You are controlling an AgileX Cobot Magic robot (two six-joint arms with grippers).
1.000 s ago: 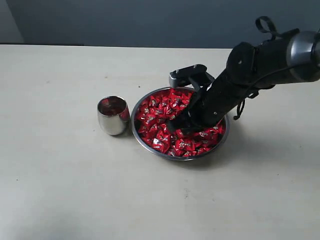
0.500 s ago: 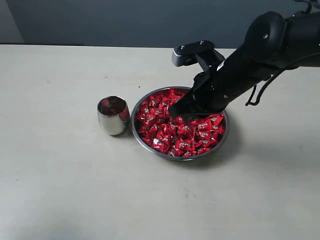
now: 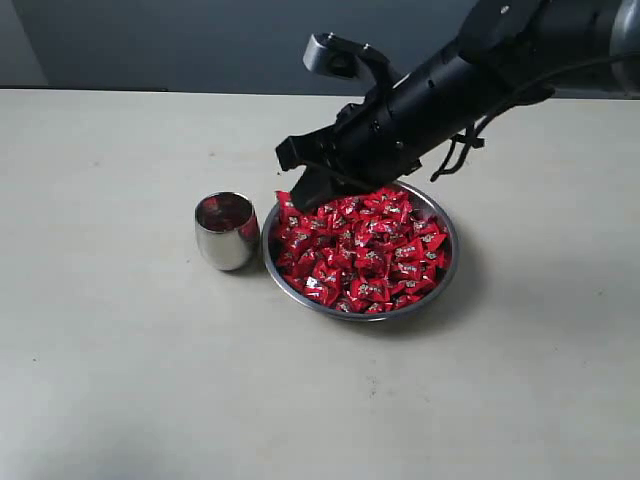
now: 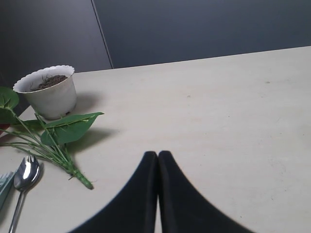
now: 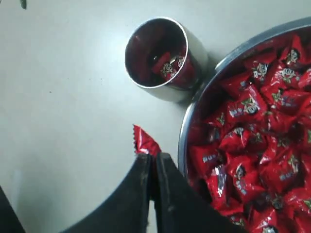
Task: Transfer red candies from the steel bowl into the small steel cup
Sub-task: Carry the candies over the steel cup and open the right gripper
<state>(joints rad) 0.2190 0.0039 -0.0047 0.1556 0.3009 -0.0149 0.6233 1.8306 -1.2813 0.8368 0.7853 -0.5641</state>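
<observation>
Steel bowl (image 3: 365, 317): mid-tabletop, heaped with red candies (image 3: 365, 260). Small steel cup (image 3: 226, 245): upright, just beside the bowl toward the left edge, candies inside. Right end effector (image 5: 152, 160): hovers above the bowl's cup-side rim, clenched on one red candy (image 5: 145, 142). Left end effector (image 4: 158, 156): fingers pressed together, nothing between them, over bare tabletop; spoon (image 4: 24, 174), leafy stem (image 4: 63, 136), white plant pot (image 4: 48, 94) lie beyond.
</observation>
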